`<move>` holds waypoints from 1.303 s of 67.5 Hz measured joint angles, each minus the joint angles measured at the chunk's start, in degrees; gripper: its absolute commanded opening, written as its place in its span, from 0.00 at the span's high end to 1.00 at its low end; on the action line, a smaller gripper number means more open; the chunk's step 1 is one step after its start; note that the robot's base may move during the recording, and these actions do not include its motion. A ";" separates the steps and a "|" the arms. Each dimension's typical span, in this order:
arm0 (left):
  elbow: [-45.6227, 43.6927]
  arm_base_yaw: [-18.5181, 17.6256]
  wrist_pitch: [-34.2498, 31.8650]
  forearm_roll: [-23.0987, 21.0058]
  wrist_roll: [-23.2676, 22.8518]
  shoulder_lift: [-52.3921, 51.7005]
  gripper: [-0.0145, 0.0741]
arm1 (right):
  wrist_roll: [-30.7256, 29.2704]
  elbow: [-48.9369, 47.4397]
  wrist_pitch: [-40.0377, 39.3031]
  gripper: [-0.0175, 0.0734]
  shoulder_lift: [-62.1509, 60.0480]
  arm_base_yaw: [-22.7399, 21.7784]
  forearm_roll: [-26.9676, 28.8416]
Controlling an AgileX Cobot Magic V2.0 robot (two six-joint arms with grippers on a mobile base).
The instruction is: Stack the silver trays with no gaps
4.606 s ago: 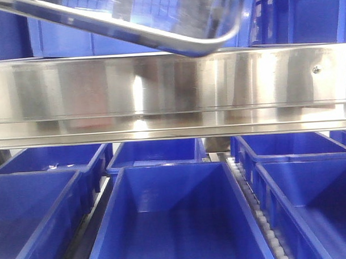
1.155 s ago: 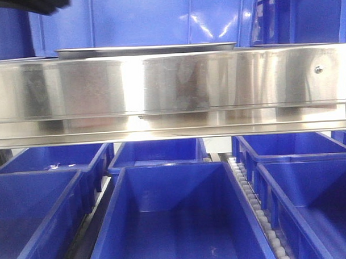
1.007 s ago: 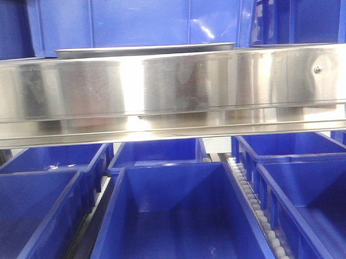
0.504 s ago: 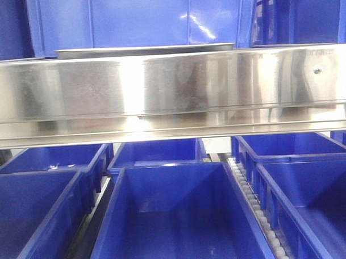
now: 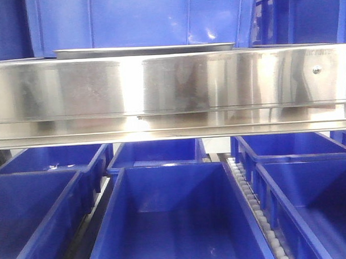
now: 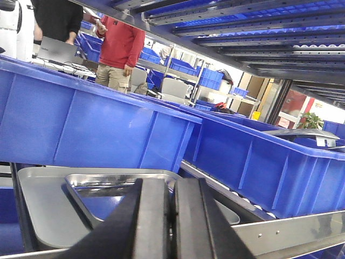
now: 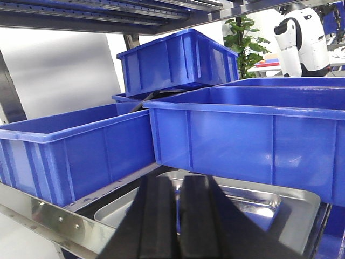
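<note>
Trays (image 5: 144,50), silver, stacked, lying flat on upper shelf directly behind steel shelf rail (image 5: 171,90); from front view only rim edge visible above rail, level, spanning roughly half of visible rail length. Seen from left wrist as nested pair (image 6: 108,186), inner rim sitting inside outer rim, just behind rail and in front of blue bin (image 6: 91,124). Seen from right wrist as shiny pan (image 7: 259,208) with rounded corners, behind rail and touching or just beside front wall of large blue bin (image 7: 242,140); whether any gap remains between stacked pans cannot be told. Left gripper (image 6: 171,226): black fingers pressed together, nothing between them, positioned above rail with trays beyond. Right gripper (image 7: 178,226): black fingers likewise closed against each other, empty, above rail and over near edge of trays. Below rail: rows of open blue bins (image 5: 176,220), roller track (image 5: 252,209) running between centre and right bins. Far behind rail in left wrist view: person in red top (image 6: 121,48) standing.
</note>
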 measured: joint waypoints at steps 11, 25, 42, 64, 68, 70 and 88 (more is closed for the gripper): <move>0.00 0.00 0.00 0.00 0.00 0.00 0.85 | 0.00 1.99 -0.11 0.83 -0.64 -0.89 3.73; 0.00 0.00 0.00 0.00 0.00 0.00 0.85 | -16.10 13.37 -0.19 0.83 -7.48 -10.25 13.79; 0.00 0.00 0.00 0.00 0.00 0.00 0.85 | -30.44 28.44 -7.49 0.83 -19.65 -26.12 22.78; 0.00 0.00 0.00 0.00 0.00 0.00 0.85 | -31.02 36.35 -5.69 0.83 -30.83 -34.03 23.22; 0.00 0.00 0.00 0.00 0.00 0.00 0.85 | -31.02 36.35 -3.00 0.83 -31.27 -34.03 23.22; 0.00 0.00 0.00 0.00 0.00 0.00 0.85 | -31.02 36.47 -2.08 0.83 -31.30 -34.03 23.22; 0.00 0.00 0.00 0.00 0.00 0.00 0.85 | -31.02 36.50 -0.12 0.83 -31.40 -34.07 23.22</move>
